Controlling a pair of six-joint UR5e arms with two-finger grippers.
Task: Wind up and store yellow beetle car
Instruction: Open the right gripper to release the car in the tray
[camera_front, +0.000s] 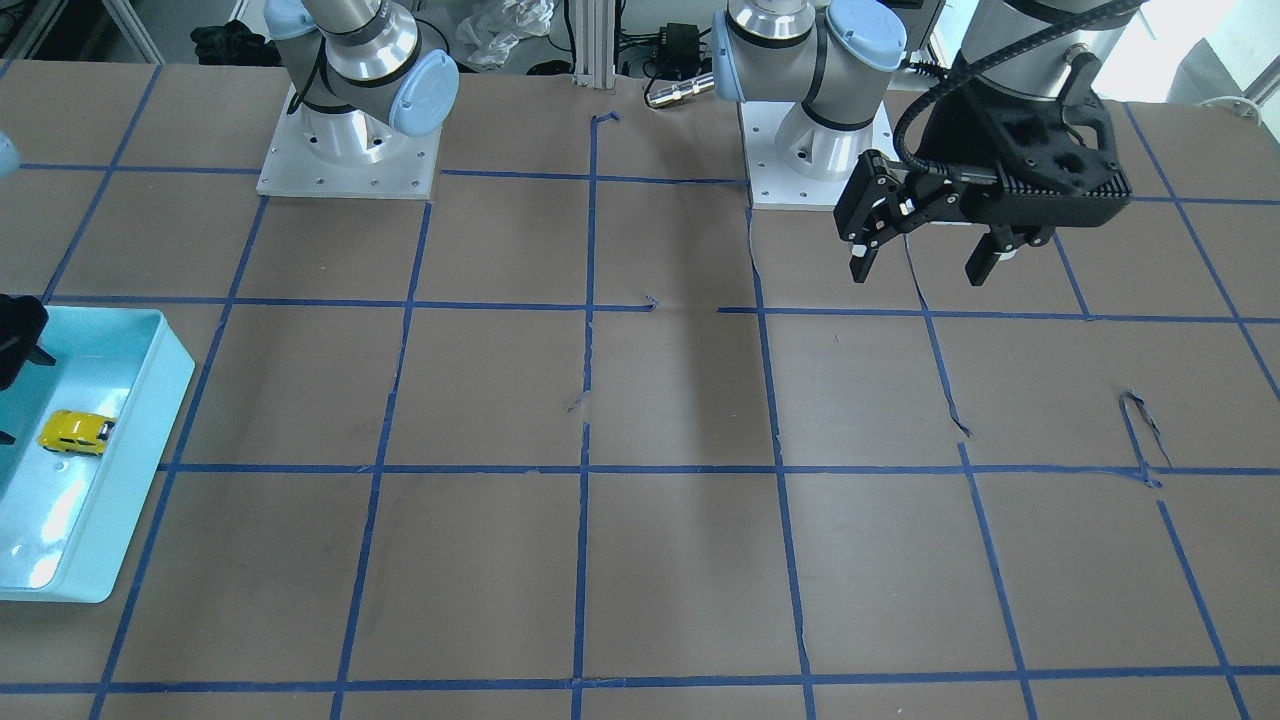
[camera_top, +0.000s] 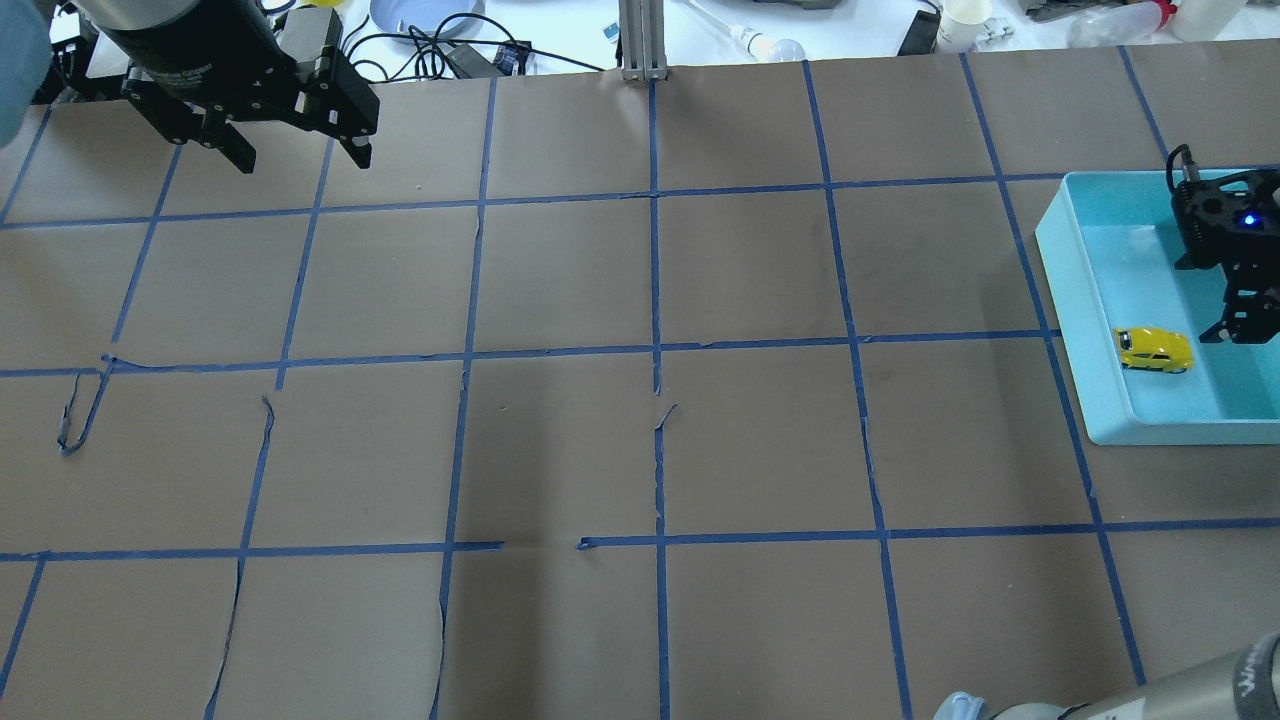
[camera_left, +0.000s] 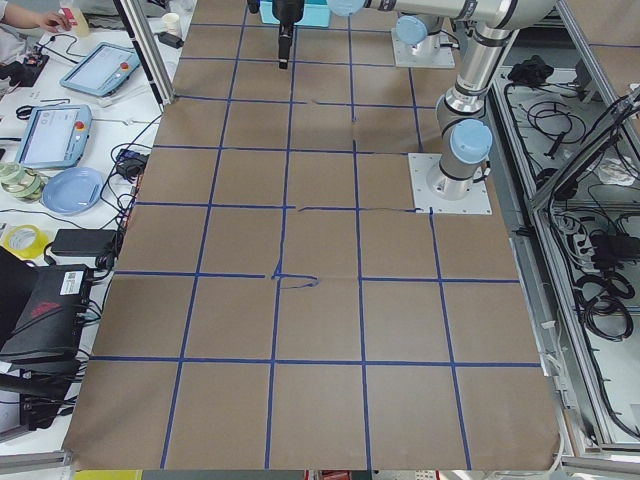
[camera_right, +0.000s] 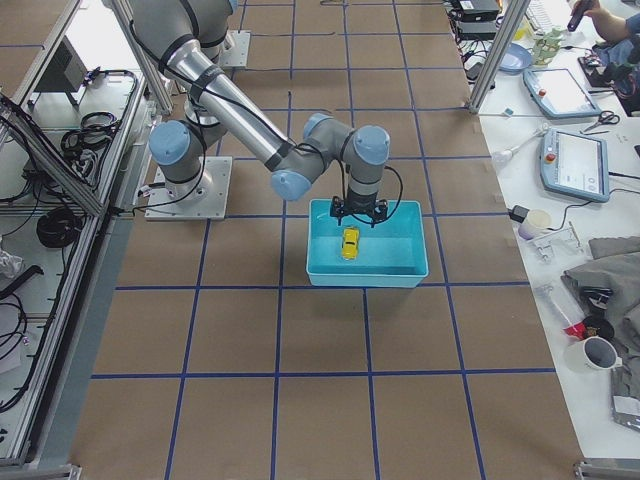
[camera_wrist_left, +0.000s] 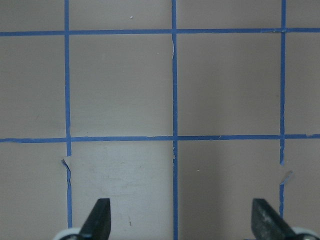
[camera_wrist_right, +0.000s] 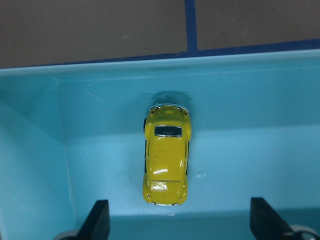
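Observation:
The yellow beetle car (camera_wrist_right: 166, 155) lies on its wheels on the floor of a teal tray (camera_wrist_right: 250, 150), near the wall on the table's middle side. It also shows in the overhead view (camera_top: 1154, 350), the front-facing view (camera_front: 75, 432) and the exterior right view (camera_right: 349, 242). My right gripper (camera_wrist_right: 181, 220) hangs open just above the tray (camera_top: 1065, 330), a finger on each side of the car, not touching it. My left gripper (camera_top: 300, 158) is open and empty, held above the bare table at the far left; it also shows in the front-facing view (camera_front: 920, 262) and its own wrist view (camera_wrist_left: 182, 220).
The brown table carries a grid of blue tape with curled loose ends (camera_top: 75, 420). The tray sits at the table's right end (camera_front: 175, 365). Both arm bases (camera_front: 345, 150) (camera_front: 815, 150) stand on the robot's edge. Cables and cups lie beyond the far edge (camera_top: 450, 50).

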